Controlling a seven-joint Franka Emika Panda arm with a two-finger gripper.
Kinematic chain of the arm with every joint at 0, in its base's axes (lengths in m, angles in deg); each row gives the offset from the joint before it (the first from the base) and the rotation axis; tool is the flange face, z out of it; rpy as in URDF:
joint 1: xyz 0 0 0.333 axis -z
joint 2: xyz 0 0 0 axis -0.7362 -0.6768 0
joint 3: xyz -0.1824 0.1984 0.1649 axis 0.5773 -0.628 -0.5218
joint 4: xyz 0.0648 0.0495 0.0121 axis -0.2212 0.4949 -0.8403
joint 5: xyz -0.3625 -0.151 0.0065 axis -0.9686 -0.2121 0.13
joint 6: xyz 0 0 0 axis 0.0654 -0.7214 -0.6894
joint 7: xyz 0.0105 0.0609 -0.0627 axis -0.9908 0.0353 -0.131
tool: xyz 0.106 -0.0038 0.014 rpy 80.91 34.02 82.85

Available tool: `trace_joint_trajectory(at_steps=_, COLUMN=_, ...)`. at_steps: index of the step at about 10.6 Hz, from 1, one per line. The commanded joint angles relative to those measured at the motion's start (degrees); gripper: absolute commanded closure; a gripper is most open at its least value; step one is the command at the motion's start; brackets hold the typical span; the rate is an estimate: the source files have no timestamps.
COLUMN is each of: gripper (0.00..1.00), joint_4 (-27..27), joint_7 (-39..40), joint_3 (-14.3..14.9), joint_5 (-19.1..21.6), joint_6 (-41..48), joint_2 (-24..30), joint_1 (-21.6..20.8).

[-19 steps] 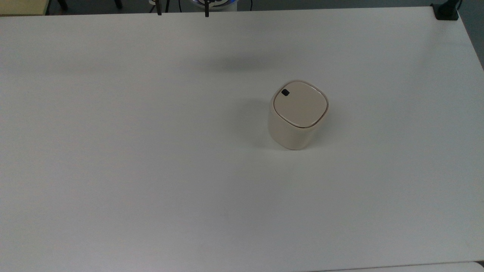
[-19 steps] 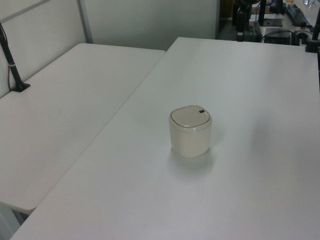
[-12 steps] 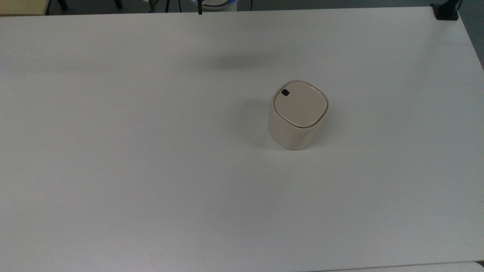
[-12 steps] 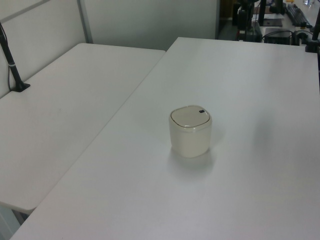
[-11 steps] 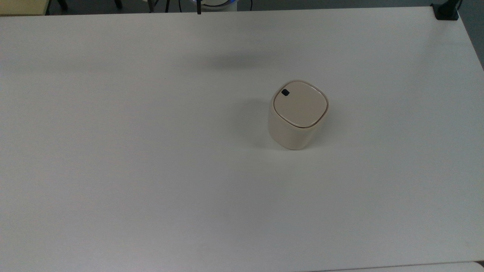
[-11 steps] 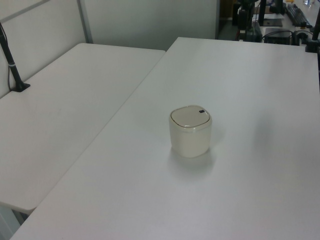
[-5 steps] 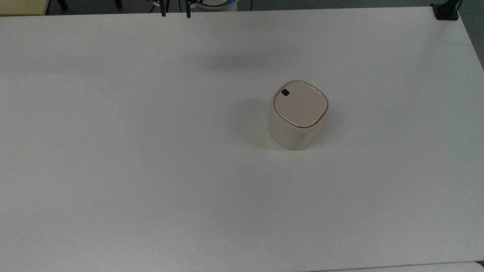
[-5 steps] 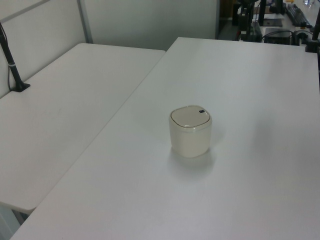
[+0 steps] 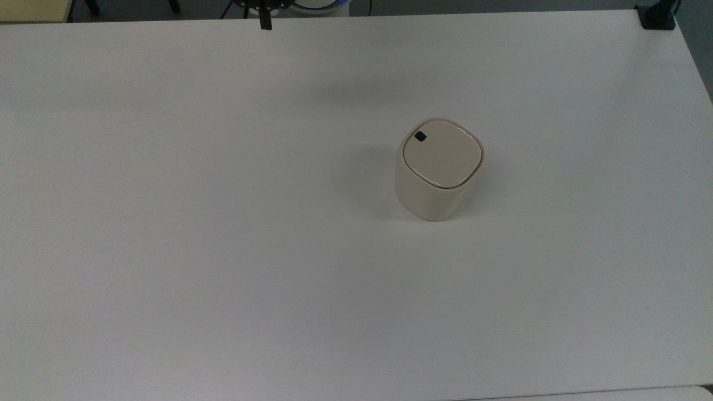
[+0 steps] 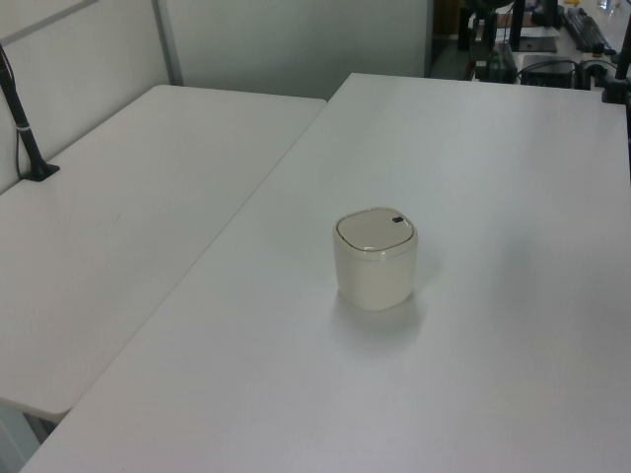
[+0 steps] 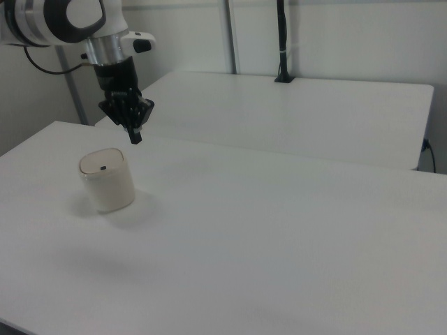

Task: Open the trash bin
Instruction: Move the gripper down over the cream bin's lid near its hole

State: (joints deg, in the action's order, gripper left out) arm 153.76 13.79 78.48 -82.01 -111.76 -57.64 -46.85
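Since half second ago, two separate finger tips at top edge of top view replaced by single dark tip; gripper (image 11: 135, 132) fingers now seen together. Trash bin (image 9: 437, 170) unmoved, right of centre in top view, on white table (image 9: 223, 250). Task not begun: lid (image 9: 442, 154) flat and closed, black button (image 9: 420, 136) untouched. In right view, bin (image 11: 106, 180) seen lower left, below and slightly left of raised fingertips, well apart. Approach and press judged remaining.

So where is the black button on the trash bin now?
The black button sits in the lid's corner toward the top view's upper left, on the trash bin, right of the middle of the white table.
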Motion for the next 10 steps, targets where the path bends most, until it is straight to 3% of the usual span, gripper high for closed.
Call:
trace_joint_trajectory(at_steps=1, gripper=1.0, joint_4=0.9, joint_7=1.2, joint_3=-0.1, joint_5=0.7, joint_6=-3.1, joint_2=-2.2, joint_1=-4.7)
trace_joint_trajectory(at_steps=4, gripper=1.0, joint_4=0.9, joint_7=1.2, joint_3=-0.2, joint_5=0.9, joint_6=-4.3, joint_2=-5.6, joint_1=-9.9)
trace_joint_trajectory(at_steps=8, gripper=1.0, joint_4=0.9, joint_7=0.7, joint_3=-0.2, joint_5=1.5, joint_6=-12.9, joint_2=-10.3, joint_1=-15.7)
trace_joint_trajectory(at_steps=10, gripper=1.0, joint_4=0.9, joint_7=0.5, joint_3=-0.2, joint_5=3.7, joint_6=-18.1, joint_2=-13.0, joint_1=-17.2)
